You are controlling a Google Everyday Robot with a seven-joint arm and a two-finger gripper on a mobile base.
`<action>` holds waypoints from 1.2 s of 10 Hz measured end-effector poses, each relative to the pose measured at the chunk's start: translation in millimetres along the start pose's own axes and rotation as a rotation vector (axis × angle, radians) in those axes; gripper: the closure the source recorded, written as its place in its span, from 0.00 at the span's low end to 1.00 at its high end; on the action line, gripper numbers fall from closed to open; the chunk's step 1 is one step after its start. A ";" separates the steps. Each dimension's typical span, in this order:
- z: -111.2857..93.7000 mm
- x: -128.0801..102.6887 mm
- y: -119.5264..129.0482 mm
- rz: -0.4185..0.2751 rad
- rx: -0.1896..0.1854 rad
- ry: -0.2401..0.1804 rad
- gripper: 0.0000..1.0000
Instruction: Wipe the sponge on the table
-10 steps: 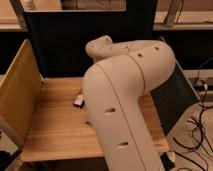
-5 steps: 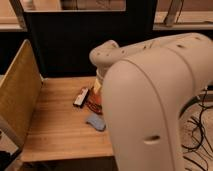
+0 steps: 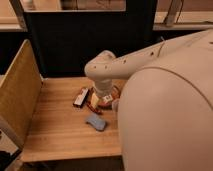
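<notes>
The blue-grey sponge (image 3: 96,121) lies flat on the light wooden table (image 3: 55,130), toward its front middle. My gripper (image 3: 98,103) hangs at the end of the white arm, just behind the sponge and apart from it, well above a round orange-rimmed object (image 3: 112,95). It is open and holds nothing. The arm's wrist hides most of the orange-rimmed object.
A small white-and-dark block (image 3: 81,97) lies left of the gripper. A tan panel (image 3: 17,95) walls the table's left side and a dark panel (image 3: 75,45) stands behind it. My bulky white arm (image 3: 165,115) covers the table's right part.
The arm has swung to the right over the table. This uncovered the sponge and the orange-rimmed object. The sponge has not moved.
</notes>
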 end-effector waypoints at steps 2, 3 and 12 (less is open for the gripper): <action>0.1 -4.1 27.8 -0.050 -0.018 0.007 0.20; 0.1 -2.4 26.3 -0.048 -0.016 0.011 0.20; 13.3 -32.5 87.6 -0.165 -0.124 -0.031 0.20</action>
